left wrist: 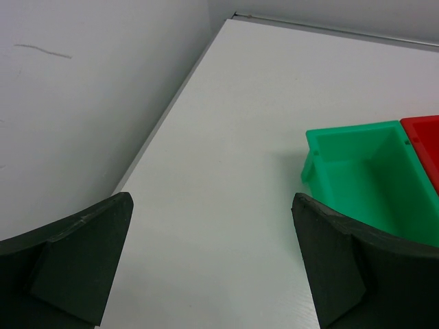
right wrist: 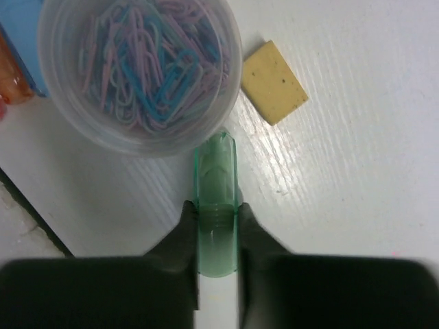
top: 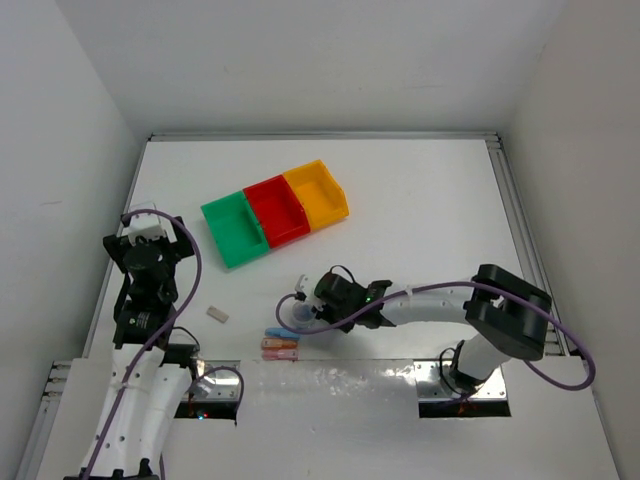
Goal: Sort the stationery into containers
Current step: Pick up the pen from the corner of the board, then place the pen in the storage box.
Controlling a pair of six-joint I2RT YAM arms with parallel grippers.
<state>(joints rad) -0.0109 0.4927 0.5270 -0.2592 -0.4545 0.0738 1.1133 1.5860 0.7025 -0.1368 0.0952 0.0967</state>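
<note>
The green stick appears to lie flat on the desk, its rounded tip touching the clear tub of paper clips. The right end effector is clamped shut across the stick's near end, one finger on each long side. That grip looks chosen so the stick cannot roll away and will lift level. Taking it at that end also keeps the fingers off the tub.

A beige eraser sits just beside the tub, apart from the green stick. An orange stick and a blue stick show at the tub's other side. A second eraser lies well apart, nearer the left arm.

The joined containers — green bin, red bin, yellow-orange bin — sit farther up the desk, with nothing showing in them from above. The left end effector hangs wide open and holds nothing, facing the bare desk left of the green bin. I judge it is parked there to leave the right arm's path free.
</note>
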